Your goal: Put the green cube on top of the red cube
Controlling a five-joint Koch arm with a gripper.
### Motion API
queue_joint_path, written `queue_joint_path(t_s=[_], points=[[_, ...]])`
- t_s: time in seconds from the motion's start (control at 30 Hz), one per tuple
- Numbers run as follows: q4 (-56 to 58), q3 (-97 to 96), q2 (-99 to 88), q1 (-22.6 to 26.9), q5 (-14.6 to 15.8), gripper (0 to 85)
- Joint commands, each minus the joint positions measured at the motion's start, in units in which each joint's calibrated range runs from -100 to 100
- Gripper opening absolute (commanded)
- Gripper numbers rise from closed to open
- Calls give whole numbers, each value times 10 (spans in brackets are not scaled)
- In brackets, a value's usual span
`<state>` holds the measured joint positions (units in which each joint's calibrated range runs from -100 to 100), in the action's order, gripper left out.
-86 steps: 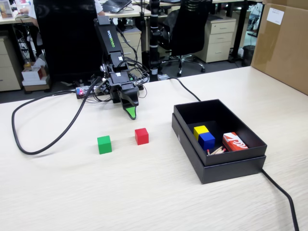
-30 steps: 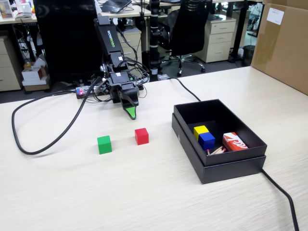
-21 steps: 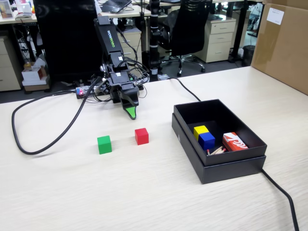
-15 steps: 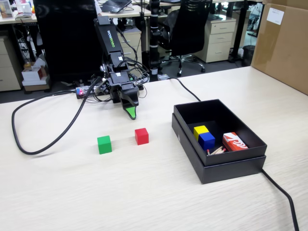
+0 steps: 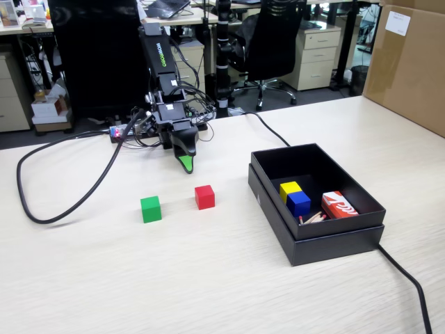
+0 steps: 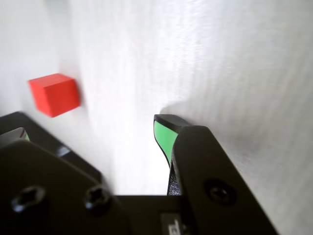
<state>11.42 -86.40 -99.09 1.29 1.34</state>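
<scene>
Fixed view shows nothing stacked yet: green cube (image 5: 151, 209) sits apart beside red cube (image 5: 204, 197), gripper (image 5: 184, 165) empty behind it, spread unclear.

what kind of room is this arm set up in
Most likely an open-plan office. Behind the light wood table stand a black swivel chair on castors, beige drawer cabinets and more desks; a large cardboard box sits at the table's right edge in the fixed view.

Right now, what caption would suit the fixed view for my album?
Gripper hangs empty behind the green cube and red cube, which sit apart on the table.
</scene>
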Motion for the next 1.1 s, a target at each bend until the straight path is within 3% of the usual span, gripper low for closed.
queue_joint_path(t_s=[0.0, 0.13, 0.3, 0.77, 1.07], points=[[131, 76, 5, -1, 0, 477], [285, 223, 28, -5, -2, 475], [367, 336, 103, -23, -11, 475], [382, 603, 488, -105, -92, 475], [382, 745, 694, -127, -122, 475]])
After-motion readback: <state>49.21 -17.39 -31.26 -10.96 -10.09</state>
